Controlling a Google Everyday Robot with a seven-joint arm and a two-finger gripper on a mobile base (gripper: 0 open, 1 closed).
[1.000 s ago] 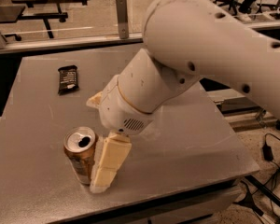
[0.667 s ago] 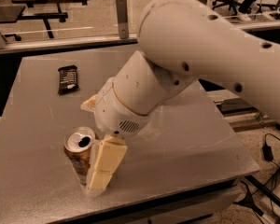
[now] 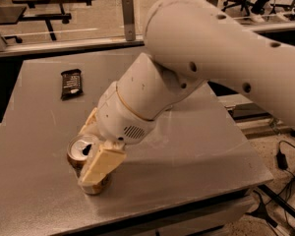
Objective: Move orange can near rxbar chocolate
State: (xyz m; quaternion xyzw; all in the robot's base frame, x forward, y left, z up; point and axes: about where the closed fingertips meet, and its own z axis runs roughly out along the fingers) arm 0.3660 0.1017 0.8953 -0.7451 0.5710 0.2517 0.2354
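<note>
The orange can (image 3: 80,149) stands upright near the front left of the grey table (image 3: 201,141), its silver top and opening showing. My gripper (image 3: 88,155) reaches down from the big white arm and is closing on the can. One cream finger (image 3: 102,163) lies across the can's near side and the other (image 3: 88,123) sits behind it. The rxbar chocolate (image 3: 71,83), a dark flat bar with white print, lies at the table's back left, well beyond the can.
The table's front edge runs just below the can and its right edge drops to the floor, where black cables (image 3: 285,156) lie. A rail (image 3: 64,43) and dark benches stand behind the table.
The arm has shifted a little to the left, and the can between the fingers still stands in the same spot. The rxbar has not moved.
</note>
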